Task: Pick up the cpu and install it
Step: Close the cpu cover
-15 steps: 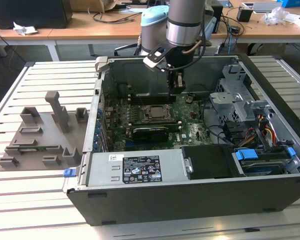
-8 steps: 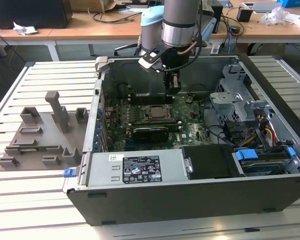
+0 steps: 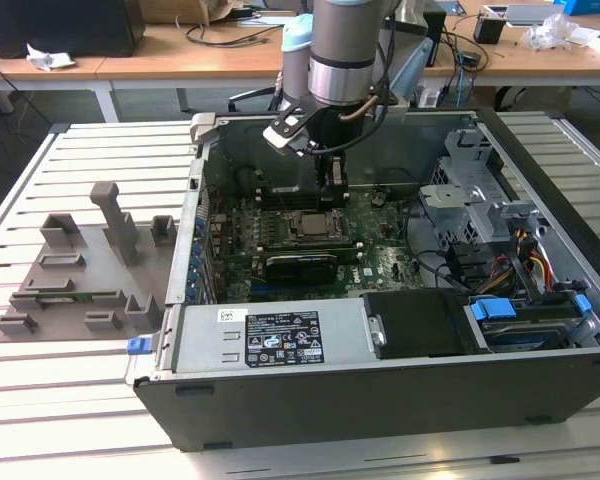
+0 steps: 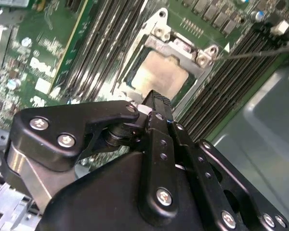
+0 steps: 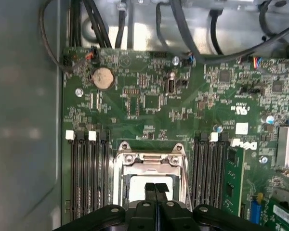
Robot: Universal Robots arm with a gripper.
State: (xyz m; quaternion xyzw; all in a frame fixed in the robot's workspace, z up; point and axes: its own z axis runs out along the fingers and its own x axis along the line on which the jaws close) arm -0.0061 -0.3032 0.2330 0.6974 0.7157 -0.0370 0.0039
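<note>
Just below the gripper (image 5: pixel 155 186) (closed tight), the cpu (image 4: pixel 160 72), flat in its socket frame (image 5: pixel 149 158).

The arm (image 3: pixel 345 45) reaches straight down, wrist vertical, and the tool (image 3: pixel 331 196) points downward with its fingers (image 5: pixel 150 190) pressed together.
</note>
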